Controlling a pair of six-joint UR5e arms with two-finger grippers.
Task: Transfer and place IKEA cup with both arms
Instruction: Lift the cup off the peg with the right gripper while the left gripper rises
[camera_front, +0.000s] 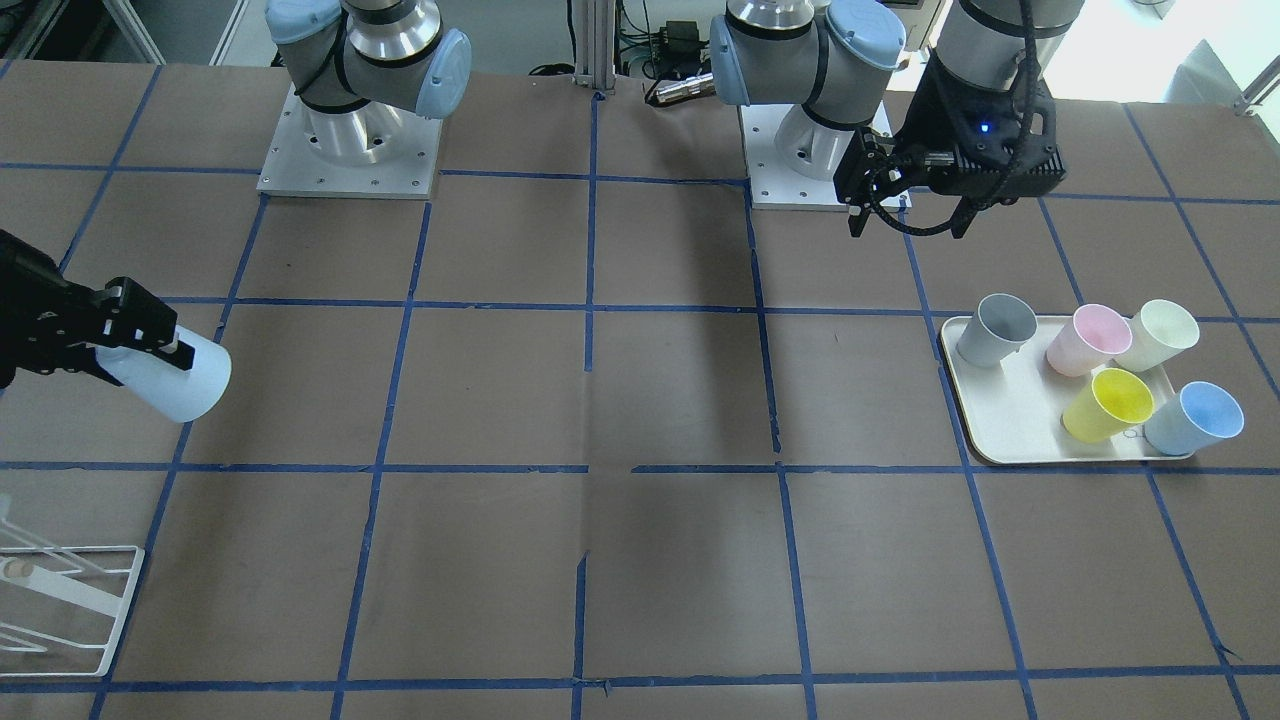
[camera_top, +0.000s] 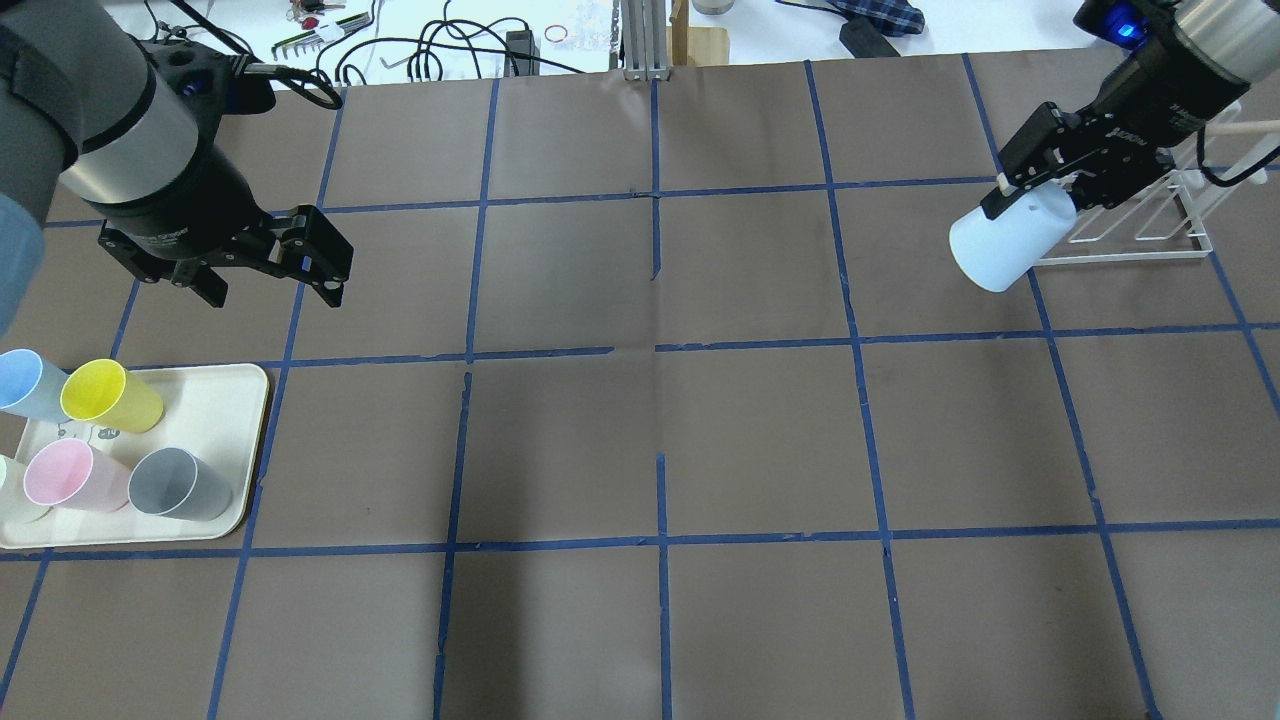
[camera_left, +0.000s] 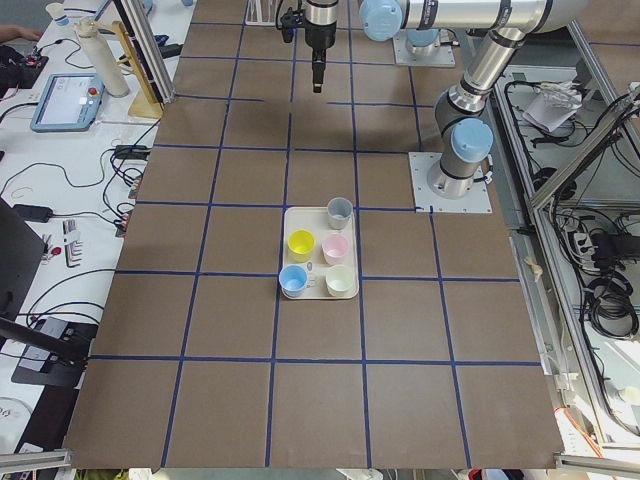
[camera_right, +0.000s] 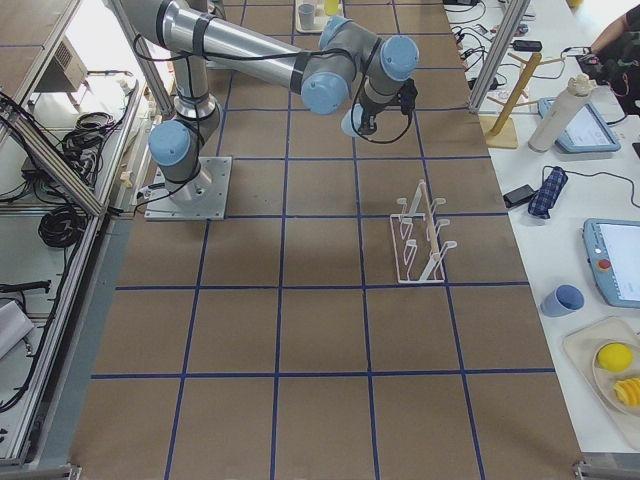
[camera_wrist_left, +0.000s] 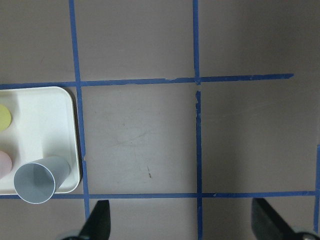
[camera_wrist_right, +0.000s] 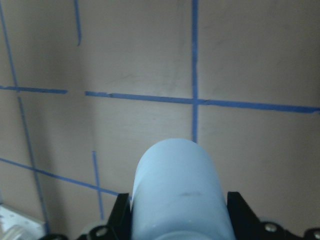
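My right gripper (camera_top: 1040, 190) is shut on the pale blue IKEA cup (camera_top: 1005, 240) and holds it tilted, mouth outward, above the table beside the white wire rack (camera_top: 1150, 225). The cup fills the bottom of the right wrist view (camera_wrist_right: 177, 195) and shows at the left edge of the front view (camera_front: 175, 385), in my right gripper (camera_front: 150, 345). My left gripper (camera_top: 275, 290) is open and empty, above the table just beyond the tray (camera_top: 230, 400). Its fingertips (camera_wrist_left: 97, 220) frame bare table. A second, look-alike blue cup (camera_top: 25, 385) stands on the tray.
The white tray (camera_front: 1000, 430) holds a grey cup (camera_front: 995, 330), a pink cup (camera_front: 1088, 340), a cream cup (camera_front: 1160, 335), a yellow cup (camera_front: 1108, 405) and the blue cup (camera_front: 1195, 418). The wire rack (camera_front: 60, 600) stands on the robot's far right. Blue tape lines grid the brown table.
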